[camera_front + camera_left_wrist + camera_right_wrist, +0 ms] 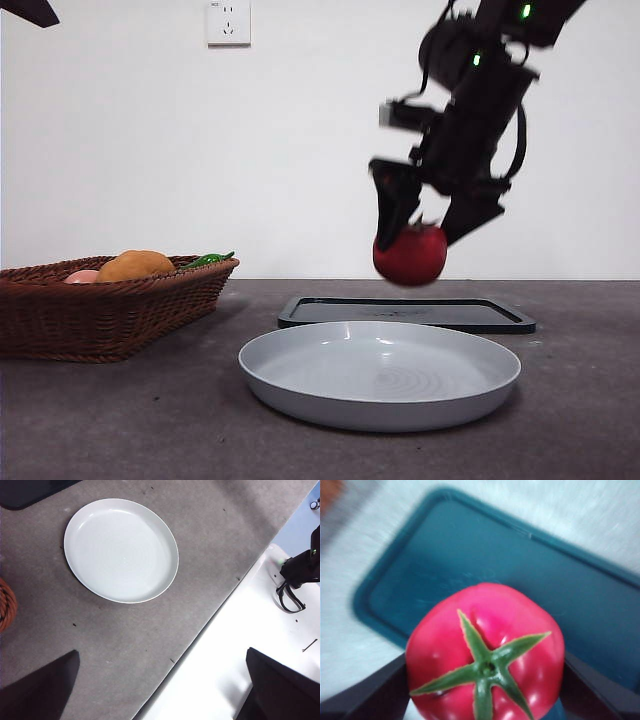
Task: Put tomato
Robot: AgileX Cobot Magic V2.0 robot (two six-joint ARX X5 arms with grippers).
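My right gripper (412, 238) is shut on the red tomato (410, 255) and holds it in the air above the dark tray behind the grey plate (380, 375). In the right wrist view the tomato (487, 652) with its green stem fills the space between the jaws, over the dark tray (520, 580). My left gripper (160, 680) is open and empty, high above the table's near edge, with the plate (121, 550) beyond it.
A wicker basket (105, 310) at the left holds an orange fruit (135, 265), a pale pink fruit (82, 276) and something green (208, 260). A dark flat tray (405, 313) lies behind the plate. The left arm's tip (28, 10) shows at the top left corner.
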